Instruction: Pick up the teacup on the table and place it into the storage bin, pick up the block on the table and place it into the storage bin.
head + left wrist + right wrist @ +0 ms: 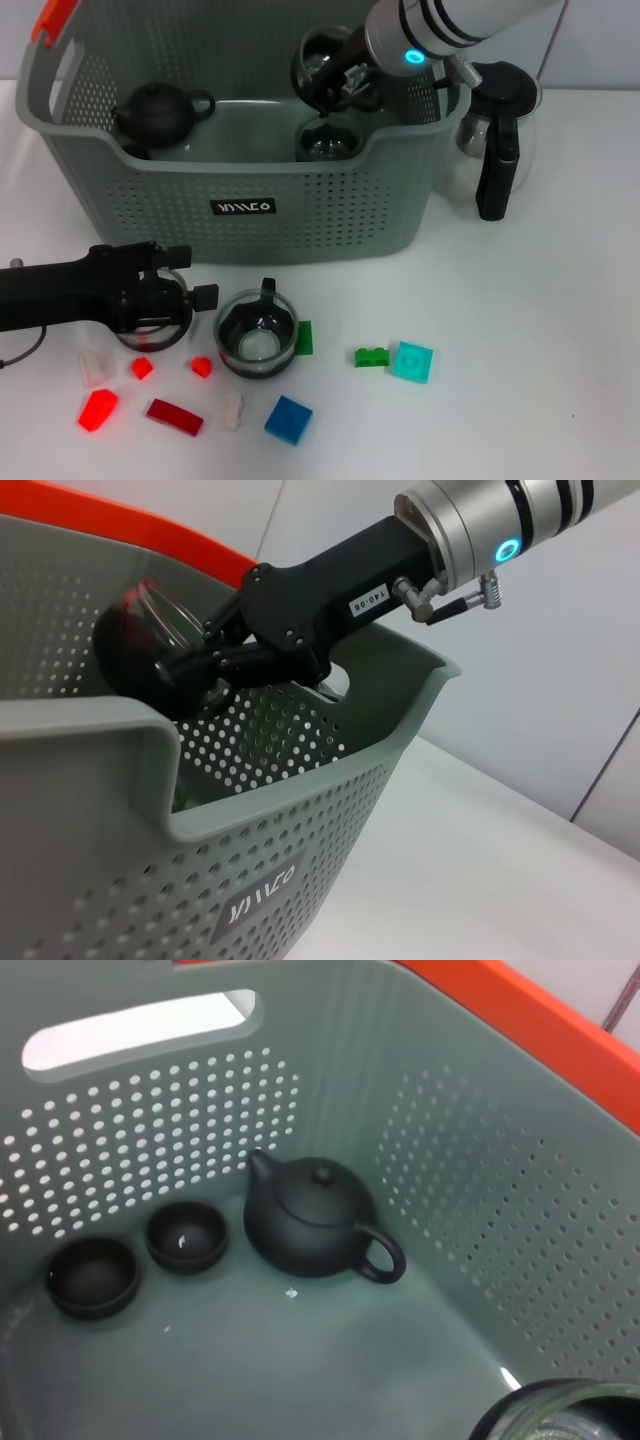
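The grey perforated storage bin [300,215] stands at the back of the white table [520,340]. My right gripper [330,88] hangs over the bin's right part, shut on a glass teacup [318,55]. The left wrist view shows this gripper [205,660] and the teacup [150,640] inside the bin, below its top rim [300,780]. The cup's rim shows in the right wrist view [570,1410]. A second glass teacup [258,338] stands on the table before the bin. My left gripper [190,275] lies low at the front left, open, just left of that cup. Blocks lie nearby: green [372,356], teal [412,360], blue [288,418].
In the bin are a black teapot [312,1222], two small dark cups [187,1237], and another glass cup [325,145]. A glass coffee pot [500,130] stands right of the bin. Red pieces [175,416] and white pieces [95,368] lie at the front left.
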